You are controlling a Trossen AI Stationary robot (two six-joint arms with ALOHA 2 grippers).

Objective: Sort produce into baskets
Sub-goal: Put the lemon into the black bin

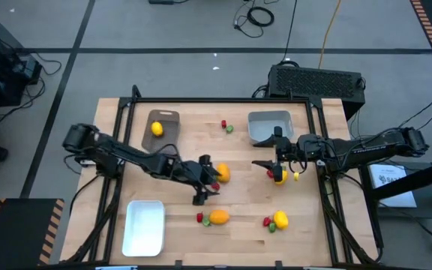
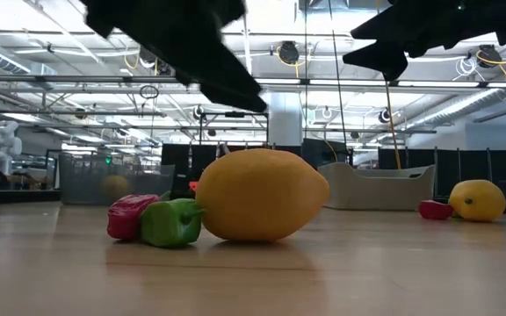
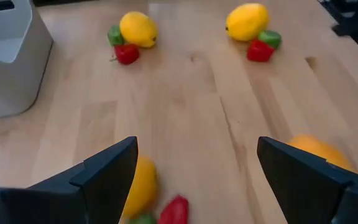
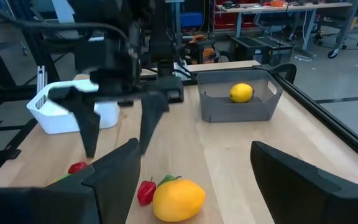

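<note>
My overhead camera looks straight down on the whole table (image 1: 201, 161), with floor on three sides. My low camera sits on the tabletop, facing level across it into the room, very close to an orange mango (image 2: 260, 195) that fills mid-picture. My left wrist camera looks forward and down past its own fingers (image 3: 107, 171) at the wood, close. My right wrist camera faces across the table toward the left arm and the brown-grey basket (image 4: 238, 102). Both wrist views share the middle of the table; overhead covers all of them.
</note>
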